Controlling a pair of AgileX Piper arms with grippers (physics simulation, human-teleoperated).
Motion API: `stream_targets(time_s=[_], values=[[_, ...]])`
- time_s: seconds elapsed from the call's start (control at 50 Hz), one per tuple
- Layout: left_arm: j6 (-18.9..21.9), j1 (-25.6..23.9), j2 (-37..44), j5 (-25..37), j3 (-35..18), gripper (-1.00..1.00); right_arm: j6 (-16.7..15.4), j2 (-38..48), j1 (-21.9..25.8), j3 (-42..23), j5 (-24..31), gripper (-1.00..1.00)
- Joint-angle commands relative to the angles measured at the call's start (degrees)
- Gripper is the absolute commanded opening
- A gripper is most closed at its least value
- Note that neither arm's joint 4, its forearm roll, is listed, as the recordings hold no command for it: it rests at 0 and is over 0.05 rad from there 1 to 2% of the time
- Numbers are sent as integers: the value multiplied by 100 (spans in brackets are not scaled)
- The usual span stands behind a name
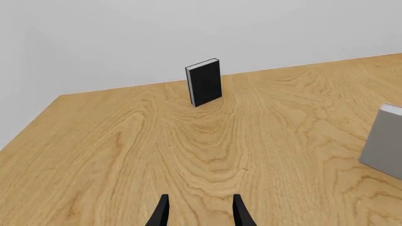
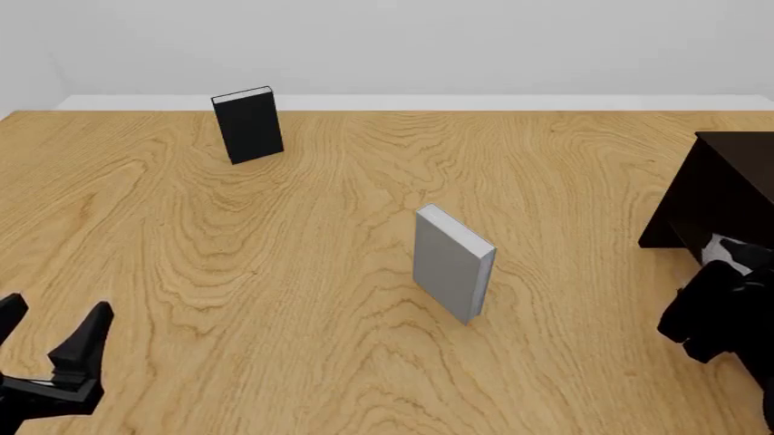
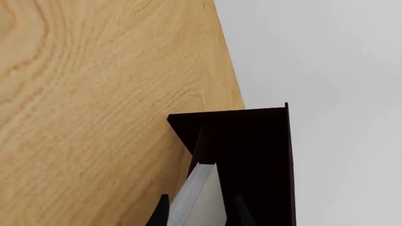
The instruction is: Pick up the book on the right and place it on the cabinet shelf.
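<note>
Right wrist view had the book [image 3: 199, 200] let go between the open right gripper [image 3: 199, 212] fingers, long axis running straight ahead into the cabinet shelf [image 3: 251, 155], leading edge at the recess mouth. Front view: right arm at the cabinet's open face, the nearer arm by far. Left gripper [image 2: 54, 337] sat spread and empty, well apart at the near left of the table; other grey book [image 2: 451, 263] upright mid-table.

left gripper [image 2: 54, 331]: black, tapered fingers | right gripper [image 3: 199, 212]: black

wood table [image 2: 362, 362] carries black book [image 2: 248, 124] (upright), grey book [image 2: 451, 262], dark cabinet [image 2: 726, 190].
</note>
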Motion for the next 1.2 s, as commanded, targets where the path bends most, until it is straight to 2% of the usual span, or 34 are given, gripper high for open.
stream_targets(time_s=[0.02,0.36,0.86,0.9,0.94,0.98,1.2], values=[[-31,-39,43,-43,0,100,-255,-253,-194,99,220,100],[-4,-51,16,-19,0,100,-160,-347,-421,122,361,100],[-18,-33,-72,76,0,100,-197,-378,-733,92,338,100],[-17,-35,-87,88,0,100,-301,-335,-803,137,276,100],[-5,-41,-103,102,0,100,-183,-429,-826,63,423,100],[-15,-33,-91,93,0,100,-271,-372,-789,130,337,100],[-9,-39,-81,79,0,100,-261,-416,-889,151,376,100]])
